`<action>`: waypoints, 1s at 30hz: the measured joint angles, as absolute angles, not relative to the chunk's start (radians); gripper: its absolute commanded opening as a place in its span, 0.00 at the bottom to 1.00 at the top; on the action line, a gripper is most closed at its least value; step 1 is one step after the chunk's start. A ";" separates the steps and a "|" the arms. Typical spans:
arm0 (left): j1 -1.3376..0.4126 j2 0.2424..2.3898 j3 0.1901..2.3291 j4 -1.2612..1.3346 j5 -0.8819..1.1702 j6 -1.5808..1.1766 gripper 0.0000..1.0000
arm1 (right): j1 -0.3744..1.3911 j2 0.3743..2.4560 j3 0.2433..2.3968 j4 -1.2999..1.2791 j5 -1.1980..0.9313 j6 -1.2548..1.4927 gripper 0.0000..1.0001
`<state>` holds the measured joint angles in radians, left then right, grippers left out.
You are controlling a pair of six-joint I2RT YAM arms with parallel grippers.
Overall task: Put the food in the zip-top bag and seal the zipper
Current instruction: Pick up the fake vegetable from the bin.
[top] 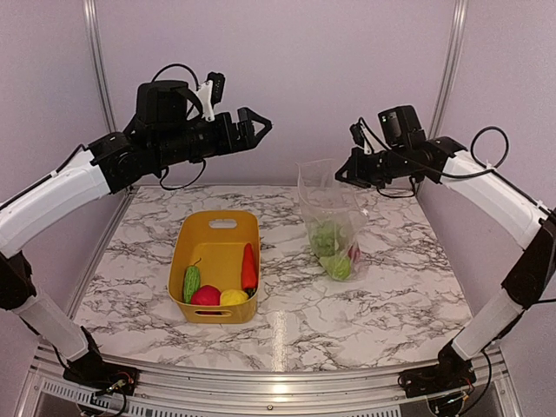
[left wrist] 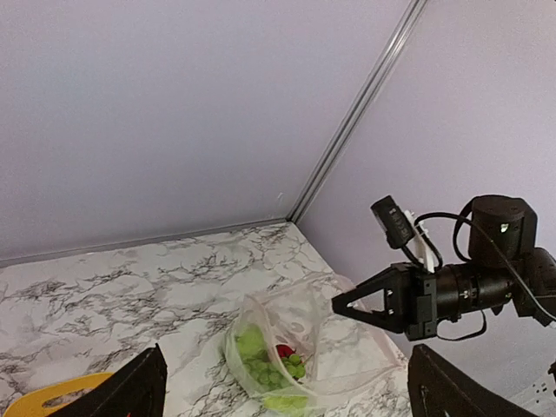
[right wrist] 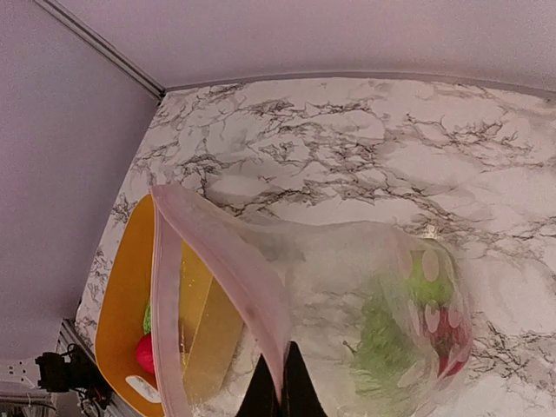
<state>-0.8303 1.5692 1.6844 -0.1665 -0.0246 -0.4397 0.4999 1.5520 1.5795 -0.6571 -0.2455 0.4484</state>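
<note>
A marble table [top: 391, 295] fills the scene, with pale walls behind it. The left arm [top: 52, 195] reaches in high from the left and the right arm [top: 495, 191] from the right, both well above the tabletop. A yellow tub [top: 187, 252] sits left of centre, its long side running away from the arm bases. The bag [top: 334, 208] stands right of the tub and apart from it, bottom on the table and mouth pulled up and open. The left gripper [top: 261, 132] hangs over the far end of the tub, pointing toward the bag, jaws wide apart and holding nothing. The right gripper [top: 341, 176] is at the bag's upper right rim, jaws pressed together on the plastic there; its wrist view shows the fingertips [right wrist: 280, 391] pinched on the edge of the mouth. The zipper [right wrist: 234, 269] shows as a pinkish strip looping round the mouth, unsealed. Some food [top: 334, 252] lies at the bottom of the bag: leafy green pieces and something red beside them. More is at the near end of the tub: a long red-orange piece [top: 249, 268] along the right wall, a cucumber [top: 191, 282] by the left wall, an apple [top: 206, 296] and a lemon [top: 234, 298] side by side at the near wall.
</note>
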 measured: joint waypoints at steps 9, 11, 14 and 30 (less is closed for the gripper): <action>-0.736 1.503 1.459 -0.331 -0.073 -0.466 0.74 | 0.323 1.506 1.629 -0.701 -0.171 0.376 0.00; -0.738 1.534 1.459 -0.425 -0.088 -0.477 0.71 | 0.315 1.495 1.652 -0.704 -0.148 0.358 0.00; -0.739 1.570 1.456 -0.515 -0.085 -0.508 0.69 | 0.323 1.481 1.653 -0.696 -0.147 0.354 0.00; -0.721 1.879 1.499 -0.590 -0.033 -0.664 0.49 | 0.498 1.598 1.518 -0.596 -0.241 0.422 0.00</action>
<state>-0.7212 1.8786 1.4994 -0.5896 -0.0330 -0.6643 0.4980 1.5978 1.5185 -0.5961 -0.2405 0.4221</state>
